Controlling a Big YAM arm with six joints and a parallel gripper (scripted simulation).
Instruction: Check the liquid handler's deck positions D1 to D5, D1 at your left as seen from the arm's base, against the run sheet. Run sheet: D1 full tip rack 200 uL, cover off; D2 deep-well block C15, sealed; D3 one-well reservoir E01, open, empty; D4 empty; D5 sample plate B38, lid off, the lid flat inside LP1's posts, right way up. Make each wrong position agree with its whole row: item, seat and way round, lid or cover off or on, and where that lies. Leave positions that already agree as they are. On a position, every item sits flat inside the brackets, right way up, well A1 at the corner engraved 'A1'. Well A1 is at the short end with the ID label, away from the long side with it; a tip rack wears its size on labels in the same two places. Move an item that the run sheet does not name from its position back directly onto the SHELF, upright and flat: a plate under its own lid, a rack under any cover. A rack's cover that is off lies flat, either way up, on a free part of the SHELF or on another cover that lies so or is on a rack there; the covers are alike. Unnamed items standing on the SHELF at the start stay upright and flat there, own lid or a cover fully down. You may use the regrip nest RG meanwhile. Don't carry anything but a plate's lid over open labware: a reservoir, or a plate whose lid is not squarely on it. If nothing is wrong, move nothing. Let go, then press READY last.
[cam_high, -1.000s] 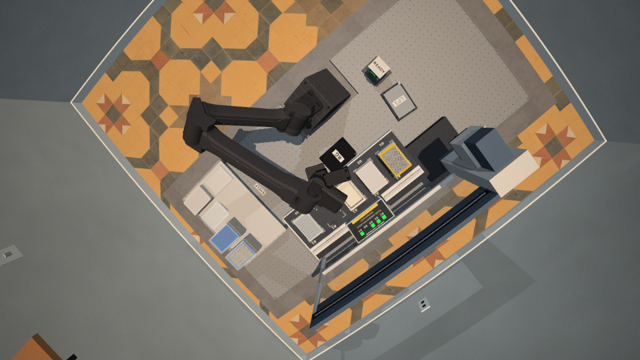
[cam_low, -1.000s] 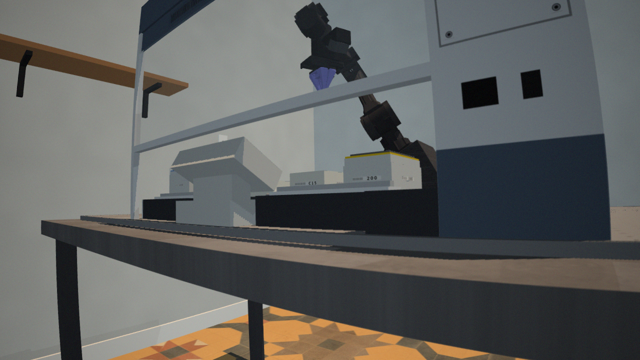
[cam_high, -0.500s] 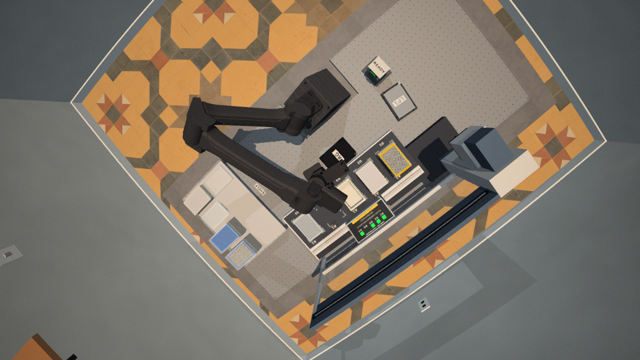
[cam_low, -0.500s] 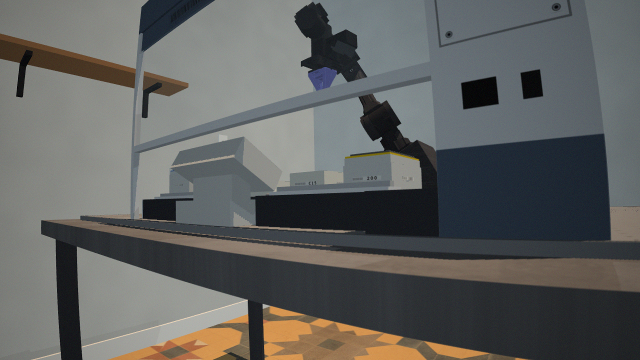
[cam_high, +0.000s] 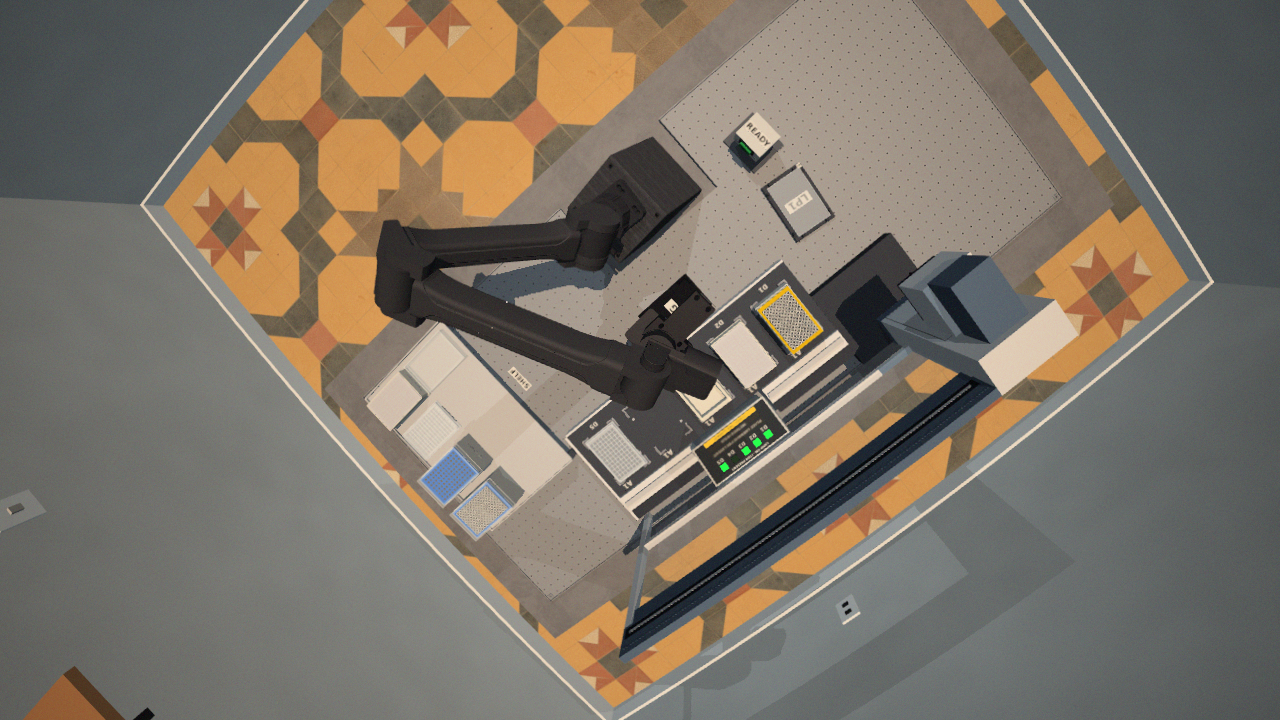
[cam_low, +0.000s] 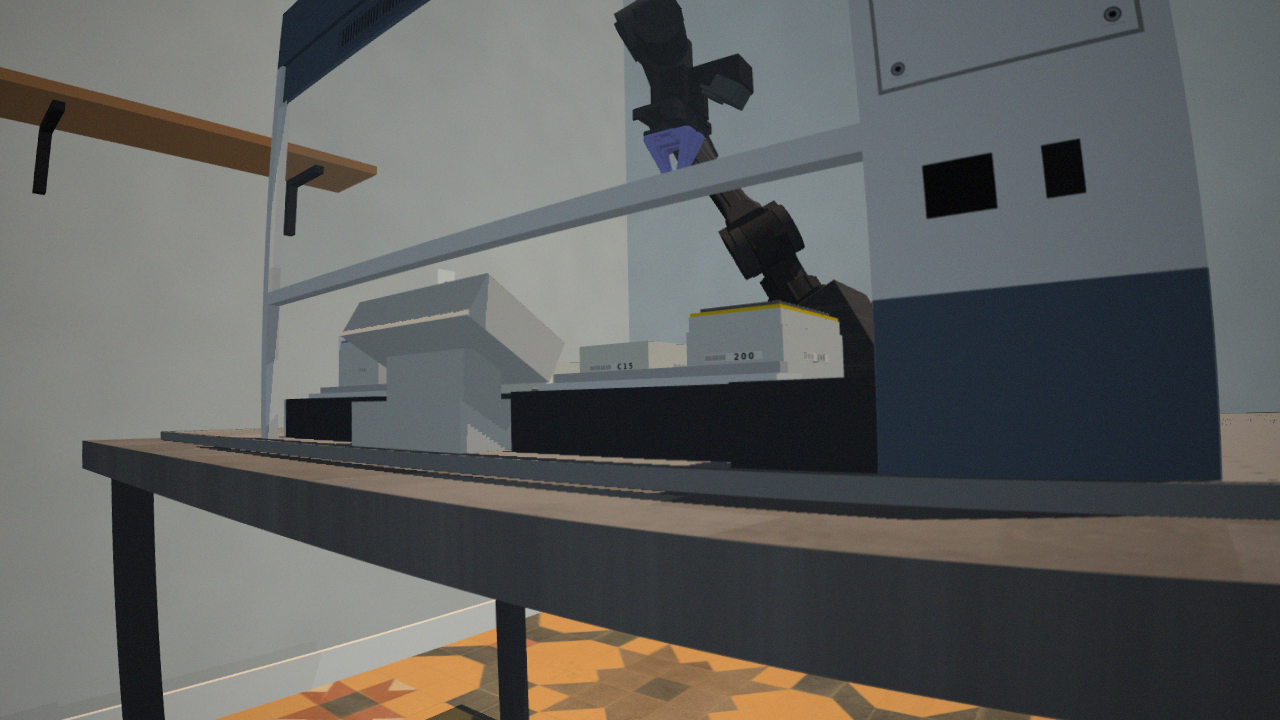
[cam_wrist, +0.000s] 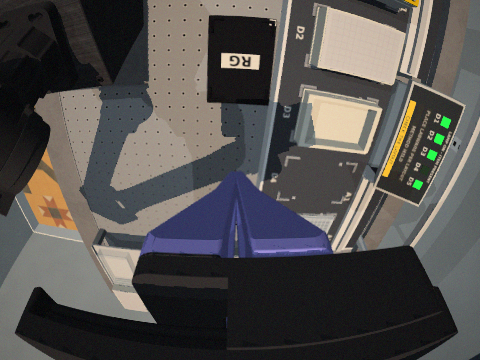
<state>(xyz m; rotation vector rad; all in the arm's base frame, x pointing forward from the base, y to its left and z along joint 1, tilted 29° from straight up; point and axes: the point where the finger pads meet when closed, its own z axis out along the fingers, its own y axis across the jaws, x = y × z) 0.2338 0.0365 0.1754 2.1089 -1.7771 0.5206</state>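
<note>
My gripper (cam_wrist: 236, 181) (cam_low: 674, 162) is shut and empty, high above the bench near the deck. On D1 stands a yellow-rimmed tip rack (cam_high: 789, 319) (cam_low: 735, 338) labelled 200, uncovered. On D2 is a white block (cam_high: 742, 352) (cam_wrist: 357, 47) (cam_low: 617, 356) labelled C15. On D3 an open cream reservoir (cam_wrist: 345, 125) shows no liquid. D4 (cam_wrist: 317, 182) shows bare brackets. On D5 is a pale well plate (cam_high: 616, 452); its ID and any clear lid cannot be read. LP1 (cam_high: 787, 195) is a grey framed rectangle; whether a clear lid lies there is unclear. The READY button (cam_high: 758, 132) stands beside it.
The shelf (cam_high: 535, 452) holds pale labware and two blue racks (cam_high: 450, 475) (cam_high: 483, 508) along its outer side. The regrip nest RG (cam_wrist: 240, 85) is empty. A status panel (cam_high: 741, 442) (cam_wrist: 420, 145) stands before the deck, D4's lamp dark. A rail (cam_low: 563, 210) spans behind.
</note>
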